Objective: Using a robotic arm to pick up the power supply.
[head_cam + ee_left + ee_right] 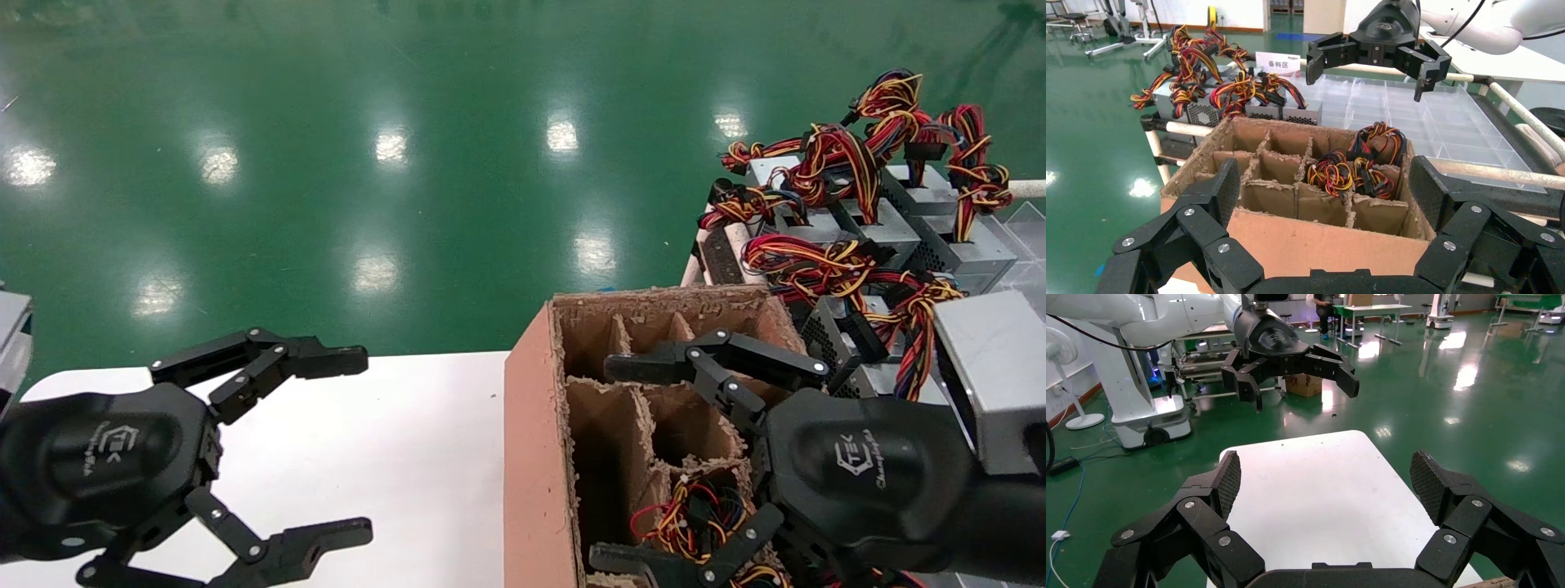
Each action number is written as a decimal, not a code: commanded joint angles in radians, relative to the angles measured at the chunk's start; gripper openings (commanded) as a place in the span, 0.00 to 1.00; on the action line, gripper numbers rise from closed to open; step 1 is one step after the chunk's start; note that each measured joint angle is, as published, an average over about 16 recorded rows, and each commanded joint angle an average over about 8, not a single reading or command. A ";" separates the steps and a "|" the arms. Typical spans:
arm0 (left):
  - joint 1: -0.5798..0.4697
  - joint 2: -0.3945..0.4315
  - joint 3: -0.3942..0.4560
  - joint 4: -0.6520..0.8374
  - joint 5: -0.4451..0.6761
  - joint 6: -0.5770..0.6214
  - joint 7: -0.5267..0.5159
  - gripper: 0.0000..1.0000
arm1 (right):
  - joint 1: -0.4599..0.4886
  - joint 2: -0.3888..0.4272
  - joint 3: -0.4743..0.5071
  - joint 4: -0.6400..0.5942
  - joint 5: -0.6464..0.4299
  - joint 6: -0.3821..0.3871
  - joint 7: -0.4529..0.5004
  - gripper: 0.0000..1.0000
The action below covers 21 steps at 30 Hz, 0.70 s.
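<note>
The right gripper [621, 461], a black two-finger linkage gripper with a rounded palm housing, hangs spread wide above the brown cardboard box with cardboard dividers [535, 457], apparently lined up to descend into a cell. The power supply to pick is probably one of those standing in the box's near cells, visible only by its red, yellow and black wire bundles [1352, 168]; its metal body is hidden by the dividers. More grey metal power supplies with tangled wires [850, 220] lie stacked on a rack beyond the box, likely as stock. The left gripper [347, 445], also wide open, hovers idle over the white desk [425, 457], leaving the box free for its twin. The box sits at the desk's edge; around it spreads a glossy green workshop floor [409, 122] reflecting ceiling lights.
</note>
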 commanded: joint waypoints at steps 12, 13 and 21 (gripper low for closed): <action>0.000 0.000 0.000 0.000 0.000 0.000 0.000 1.00 | 0.001 0.000 0.000 -0.001 -0.001 0.001 -0.001 1.00; 0.000 0.000 0.000 0.000 0.000 0.000 0.000 1.00 | 0.001 0.000 0.000 -0.001 -0.001 0.001 -0.001 1.00; 0.000 0.000 0.000 0.000 0.000 0.000 0.000 1.00 | 0.001 0.000 0.000 -0.002 -0.002 0.001 -0.001 1.00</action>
